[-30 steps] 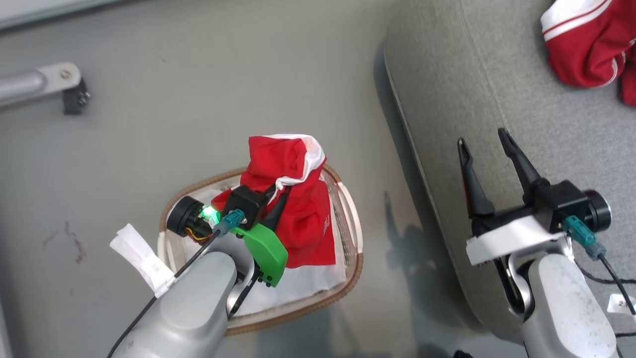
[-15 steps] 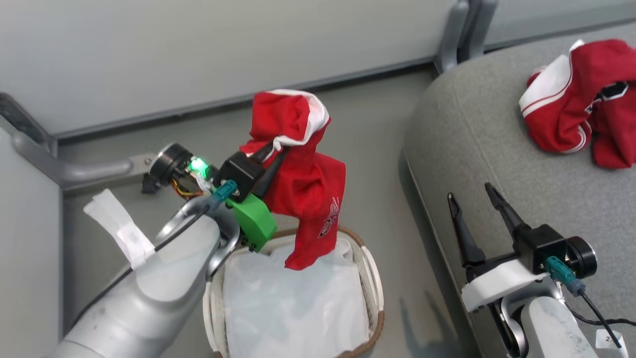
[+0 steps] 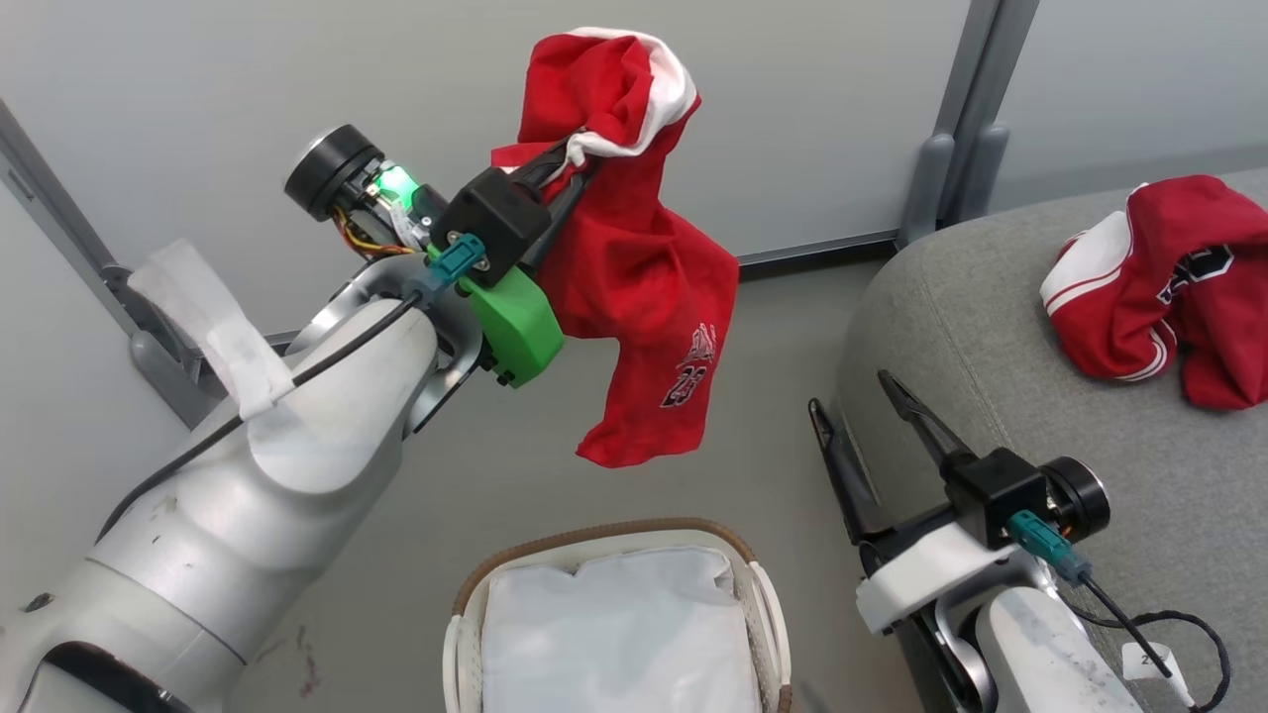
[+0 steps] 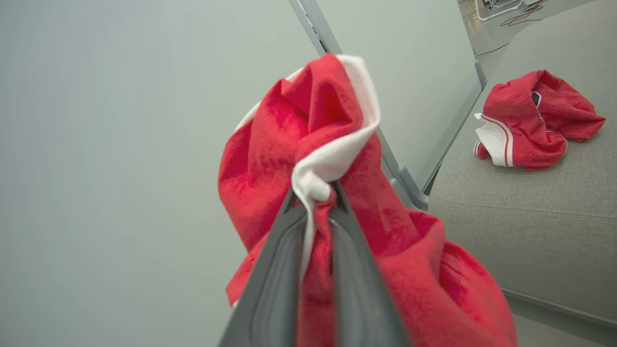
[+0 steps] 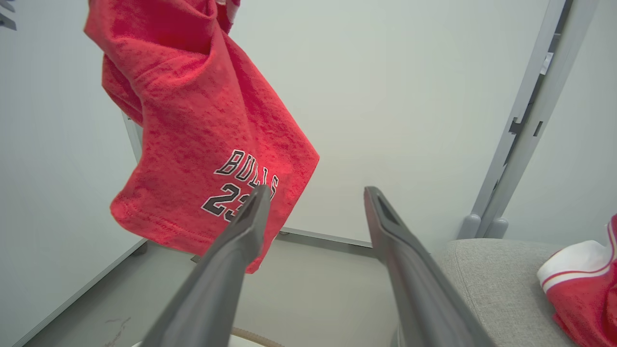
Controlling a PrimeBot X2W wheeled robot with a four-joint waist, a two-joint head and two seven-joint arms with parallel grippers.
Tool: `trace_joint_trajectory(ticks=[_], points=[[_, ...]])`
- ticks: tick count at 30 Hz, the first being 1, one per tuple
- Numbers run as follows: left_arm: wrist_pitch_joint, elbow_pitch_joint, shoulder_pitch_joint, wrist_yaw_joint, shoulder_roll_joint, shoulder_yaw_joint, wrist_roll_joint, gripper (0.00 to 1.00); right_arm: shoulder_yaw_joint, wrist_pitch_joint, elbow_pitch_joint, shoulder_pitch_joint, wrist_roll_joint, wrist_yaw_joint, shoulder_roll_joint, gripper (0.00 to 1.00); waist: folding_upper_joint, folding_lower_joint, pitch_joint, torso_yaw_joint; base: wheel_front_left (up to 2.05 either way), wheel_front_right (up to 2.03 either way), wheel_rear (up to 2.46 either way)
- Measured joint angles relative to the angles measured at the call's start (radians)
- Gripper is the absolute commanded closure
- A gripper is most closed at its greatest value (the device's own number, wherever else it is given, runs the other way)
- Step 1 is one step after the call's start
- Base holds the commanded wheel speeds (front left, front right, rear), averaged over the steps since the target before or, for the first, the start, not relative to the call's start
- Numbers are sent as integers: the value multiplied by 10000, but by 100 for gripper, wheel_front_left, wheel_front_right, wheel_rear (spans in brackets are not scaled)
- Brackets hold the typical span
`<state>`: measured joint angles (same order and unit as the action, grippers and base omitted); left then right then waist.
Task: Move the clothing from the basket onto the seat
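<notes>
- Up and to the left of the basket [image 3: 594,529], the left gripper [image 3: 573,158] has its fingers clenched on the bunched white-trimmed edge of a red Bulls garment [image 3: 644,287]. Pinching one gathered fold lets the whole piece hang from a single point.
- That garment dangles in the air above the basket, apart from its rim, with the lettered hem hanging loose. I'd guess it's held this high so the cloth clears both the rim and the cushion's edge.
- The basket stands on the floor, and its white liner [image 3: 614,634] is on show.
- Just right of the basket, the right gripper [image 3: 849,393] has its fingers spread wide and holds nothing. It looks to be moving toward the hanging garment.
- Further right of the basket is the seat [image 3: 991,327], where a second red garment [image 3: 1139,287] lies crumpled.
</notes>
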<state>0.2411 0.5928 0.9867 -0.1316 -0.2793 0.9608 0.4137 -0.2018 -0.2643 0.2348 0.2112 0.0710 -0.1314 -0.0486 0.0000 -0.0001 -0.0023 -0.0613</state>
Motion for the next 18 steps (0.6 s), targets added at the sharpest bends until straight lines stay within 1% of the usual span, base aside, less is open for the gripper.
trace_joint_trajectory(ticks=[6, 12, 18], points=[[-105, -23, 370, 0, 267, 372, 174, 100, -790, 0, 136, 443, 297, 0, 2, 0, 0, 0, -151, 210, 0, 0, 0], [-111, -36, 652, 0, 650, 677, 334, 100, -1657, 0, 418, 997, 719, 0, 4, 0, 0, 1, -247, 483, 0, 0, 0], [-65, -171, 717, 0, 930, 1012, 529, 100, -1958, 0, 1024, 1755, 794, 0, 6, 0, 0, 0, -272, 747, 0, 0, 0]])
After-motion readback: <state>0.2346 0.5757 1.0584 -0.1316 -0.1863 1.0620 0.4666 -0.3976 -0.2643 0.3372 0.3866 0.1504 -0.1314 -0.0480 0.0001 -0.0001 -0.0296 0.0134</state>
